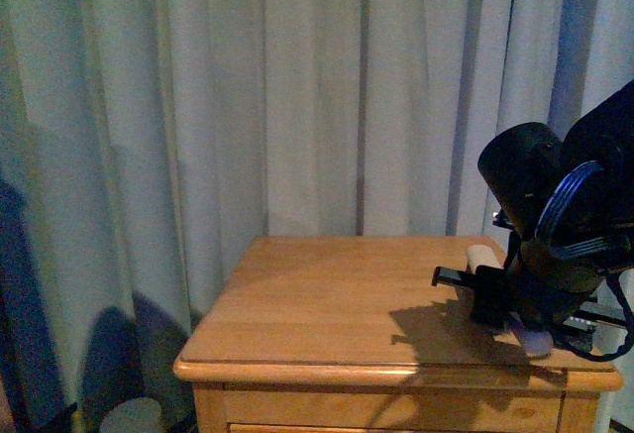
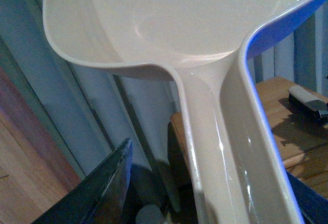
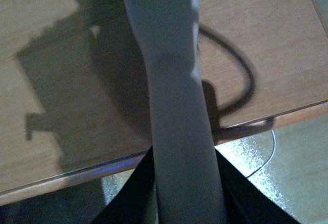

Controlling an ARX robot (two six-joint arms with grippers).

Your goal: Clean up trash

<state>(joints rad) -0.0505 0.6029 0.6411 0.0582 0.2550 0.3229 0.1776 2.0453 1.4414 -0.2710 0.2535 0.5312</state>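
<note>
— The right claw [image 3: 187,196]?
— Closed tight on the pale handle of a brush [image 3: 169,80]. The handle runs out from it over the edge of the table [image 1: 327,304], with the other end pointing to the back of the table, toward the curtain.
— And the left claw [image 2: 215,175]?
— Off beside the table, one jaw on each side of the dustpan [image 2: 169,24] handle. I judge it gripped, with the pan aloft.
— The trash?
— No view shows it. It may sit behind the right arm, which is the nearer one.
</note>
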